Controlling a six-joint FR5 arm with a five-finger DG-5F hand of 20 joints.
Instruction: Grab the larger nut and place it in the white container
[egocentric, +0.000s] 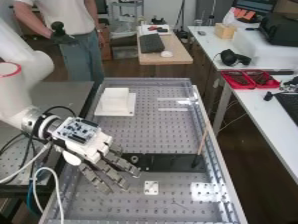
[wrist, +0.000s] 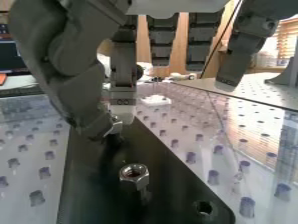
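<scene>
- nut (wrist: 116, 127), probably the larger, sits pinched between thumb and finger of the robot hand (wrist: 83, 95), likely by its flats for a steady lift.
- second nut (wrist: 134, 173) stands upright on the black plate (wrist: 176, 187).
- white container (egocentric: 116, 95) is at eleven o'clock from that plate, high view.
- fingertips hide much of the pinched nut; i cannot tell whether it touches the plate.

No text, label, brand, number or sign can be read in either view.
</scene>
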